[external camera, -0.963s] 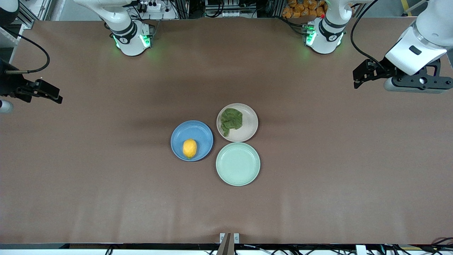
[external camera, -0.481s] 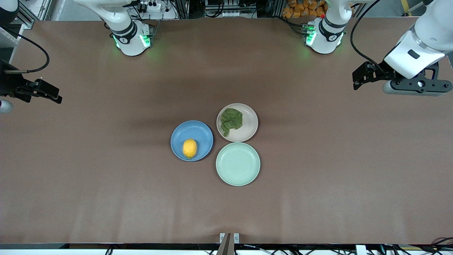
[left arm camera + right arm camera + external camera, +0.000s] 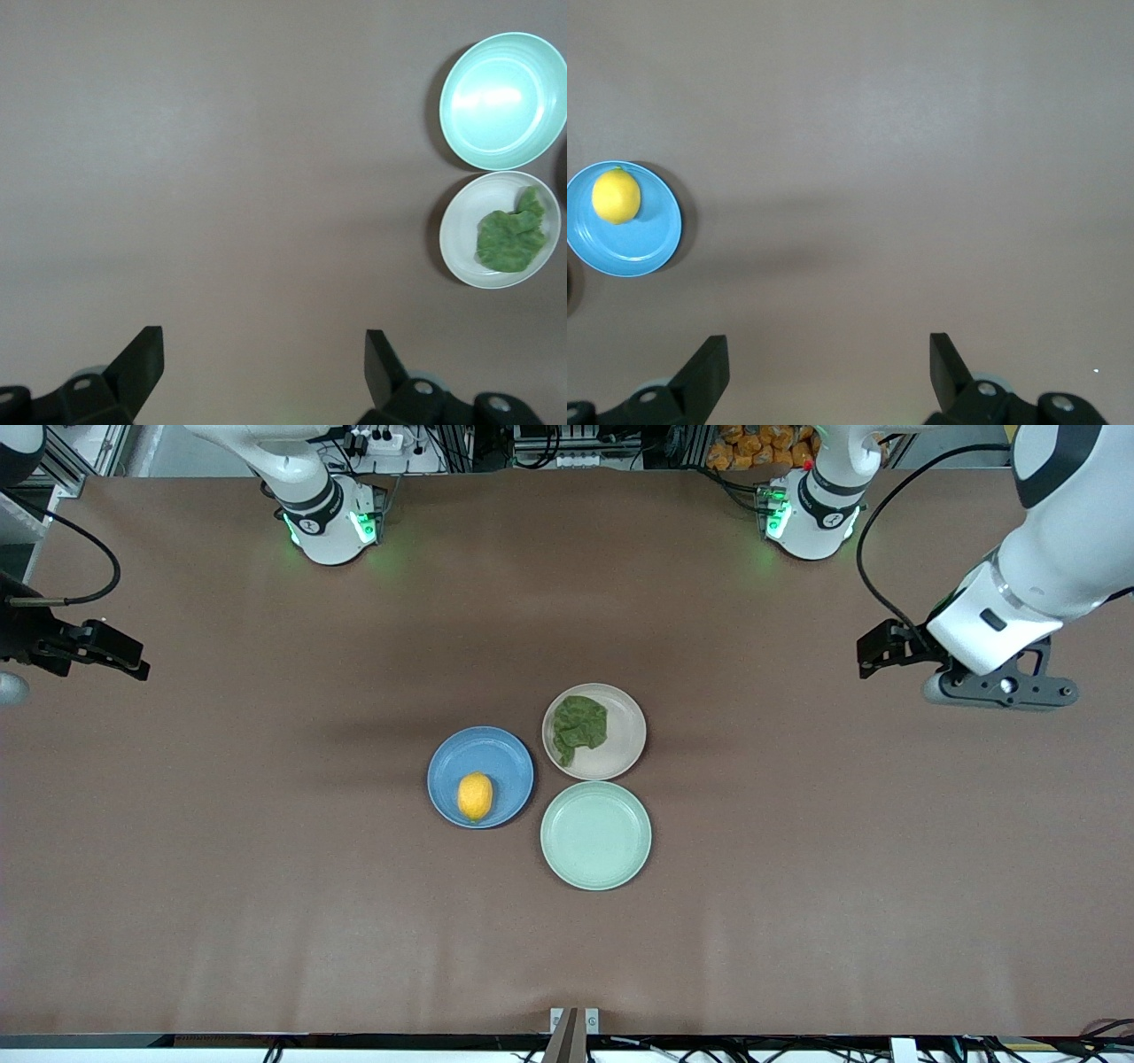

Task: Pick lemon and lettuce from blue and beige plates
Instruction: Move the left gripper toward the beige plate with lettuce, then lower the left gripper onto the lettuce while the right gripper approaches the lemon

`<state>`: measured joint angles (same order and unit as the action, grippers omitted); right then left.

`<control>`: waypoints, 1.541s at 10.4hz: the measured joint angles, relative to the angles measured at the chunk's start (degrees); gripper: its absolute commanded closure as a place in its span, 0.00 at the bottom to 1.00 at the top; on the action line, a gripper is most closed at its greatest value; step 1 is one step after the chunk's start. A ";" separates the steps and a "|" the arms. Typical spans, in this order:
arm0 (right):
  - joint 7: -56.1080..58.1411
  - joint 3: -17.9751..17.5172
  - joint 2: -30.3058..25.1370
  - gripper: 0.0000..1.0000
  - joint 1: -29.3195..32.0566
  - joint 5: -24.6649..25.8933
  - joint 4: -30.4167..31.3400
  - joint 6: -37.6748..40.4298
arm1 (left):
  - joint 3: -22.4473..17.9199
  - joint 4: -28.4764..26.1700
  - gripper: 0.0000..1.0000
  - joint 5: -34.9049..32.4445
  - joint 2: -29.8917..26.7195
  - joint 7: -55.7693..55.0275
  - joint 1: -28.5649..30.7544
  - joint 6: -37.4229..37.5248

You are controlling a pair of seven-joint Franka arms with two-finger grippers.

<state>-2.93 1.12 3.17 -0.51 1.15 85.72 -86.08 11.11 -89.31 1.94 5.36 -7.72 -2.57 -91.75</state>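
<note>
The lemon (image 3: 475,796) lies on the blue plate (image 3: 485,749) in the middle of the table. The lettuce (image 3: 580,726) lies on the beige plate (image 3: 625,737) beside it, toward the left arm's end. My left gripper (image 3: 999,688) is open and empty, up over bare table at the left arm's end, well apart from the plates. My right gripper (image 3: 7,687) is open and empty over the right arm's end. The left wrist view shows its open gripper (image 3: 263,354), the lettuce (image 3: 509,239) and the beige plate (image 3: 459,252). The right wrist view shows its open gripper (image 3: 828,359), the lemon (image 3: 616,195) and the blue plate (image 3: 648,250).
An empty mint-green plate (image 3: 595,835) sits touching the beige plate, nearer to the front camera; it also shows in the left wrist view (image 3: 503,102). The brown table top (image 3: 266,868) spreads wide around the three plates.
My left arm has swung down and inward, toward the plates. My right arm has hardly moved. The lemon, lettuce and plates have not moved.
</note>
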 measured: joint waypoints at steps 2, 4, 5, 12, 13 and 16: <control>0.02 -0.01 -0.01 0.00 0.00 0.20 -0.01 0.10 | 0.46 -0.14 0.00 0.23 2.23 -0.01 -1.40 -1.63; 0.59 0.10 -0.03 0.00 0.00 0.40 -0.04 0.13 | 0.88 -0.34 0.00 0.24 4.94 -0.22 -3.37 -4.31; 1.62 0.20 -0.06 0.00 0.03 0.43 -0.08 0.14 | 0.94 -0.44 0.00 0.24 6.12 -0.22 -4.06 -5.21; 2.62 -0.50 0.30 0.00 -0.24 0.34 -0.32 0.15 | 1.20 -0.72 0.00 0.28 13.32 -12.28 -13.39 -11.98; 2.63 -0.63 0.43 0.00 -0.62 0.34 -0.27 0.14 | 1.20 -0.72 0.00 0.28 14.42 -14.66 -14.69 -12.89; 2.85 -0.80 1.96 0.00 -2.10 0.36 0.19 -1.78 | 1.18 -0.77 0.00 0.27 17.63 -21.05 -18.06 -15.92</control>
<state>-0.09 0.32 5.13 -2.61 1.51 85.90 -87.87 12.29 -90.08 2.21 22.99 -28.76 -20.63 -107.67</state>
